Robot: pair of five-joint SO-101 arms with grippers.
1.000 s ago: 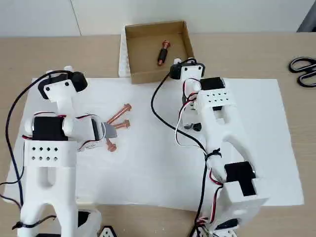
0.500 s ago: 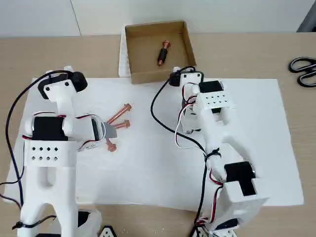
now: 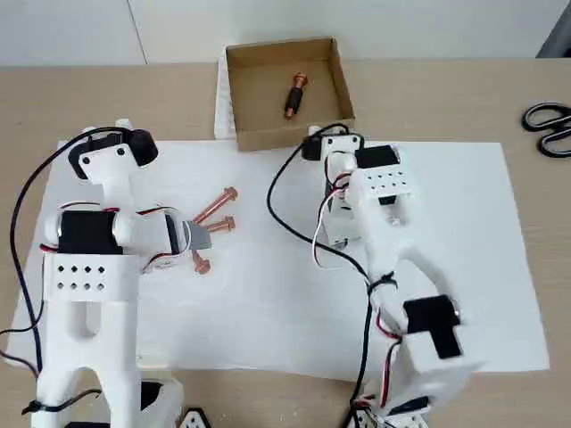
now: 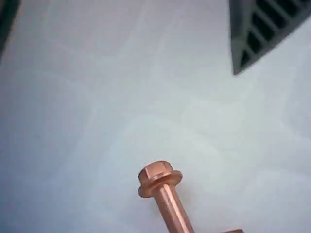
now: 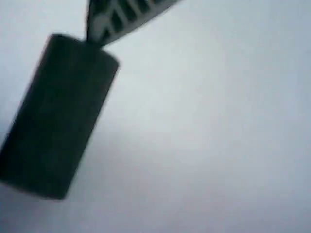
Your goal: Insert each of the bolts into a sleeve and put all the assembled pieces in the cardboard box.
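**Inspector:** Bolts (image 3: 214,207), status?

**Assessor:** Three loose, left of frame, beside the spread left gripper (image 3: 194,237), ready for pickup. One assembled piece (image 3: 295,94) lies in the cardboard box (image 3: 234,89), top centre. Right gripper (image 5: 112,24) over a sleeve (image 5: 53,116); closure indeterminable.

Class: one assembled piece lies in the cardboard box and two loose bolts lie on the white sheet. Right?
Not quite. Three loose bolts lie on the white sheet, not two; the high view shows them. One assembled piece does lie in the cardboard box.

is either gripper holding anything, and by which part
Left gripper holds nothing. Black sleeve sits against the right gripper; a hold cannot be told.
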